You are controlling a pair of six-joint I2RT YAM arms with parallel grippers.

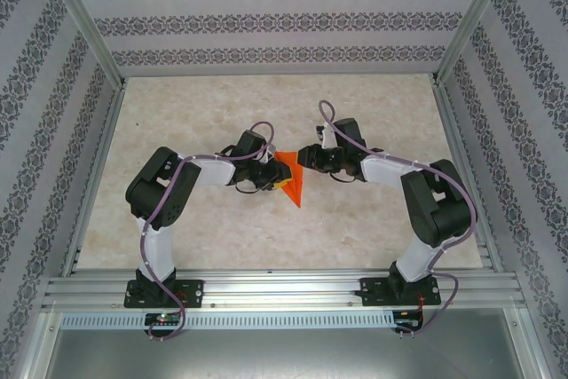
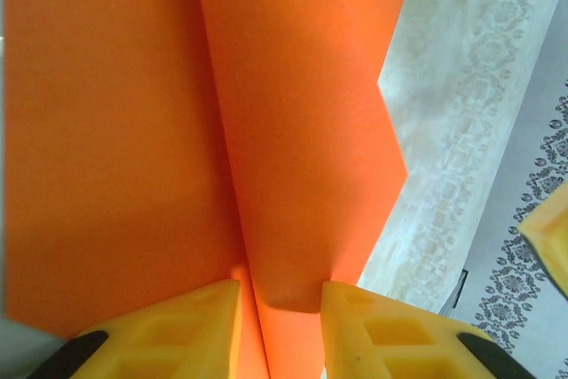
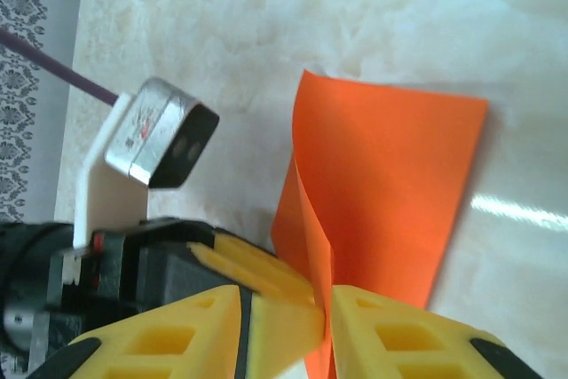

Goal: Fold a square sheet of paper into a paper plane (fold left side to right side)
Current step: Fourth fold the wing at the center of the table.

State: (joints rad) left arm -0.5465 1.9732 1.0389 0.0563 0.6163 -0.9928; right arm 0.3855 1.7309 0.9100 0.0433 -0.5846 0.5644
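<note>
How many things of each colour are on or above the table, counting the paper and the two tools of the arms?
Orange: 1, the folded sheet of paper, one fold standing between the pads of the left tool.
Yellow-padded: 2, the left tool and the right tool, whose pads straddle the paper's edge.
Total: 3

paper (image 2: 124, 157): thin, matt orange, smooth, creased | pincer fingers (image 3: 177, 343): yellow moulded plastic, matt | worktop (image 1: 204, 237): pale marbled, slight sheen | frame rail (image 1: 284, 295): brushed metal
</note>
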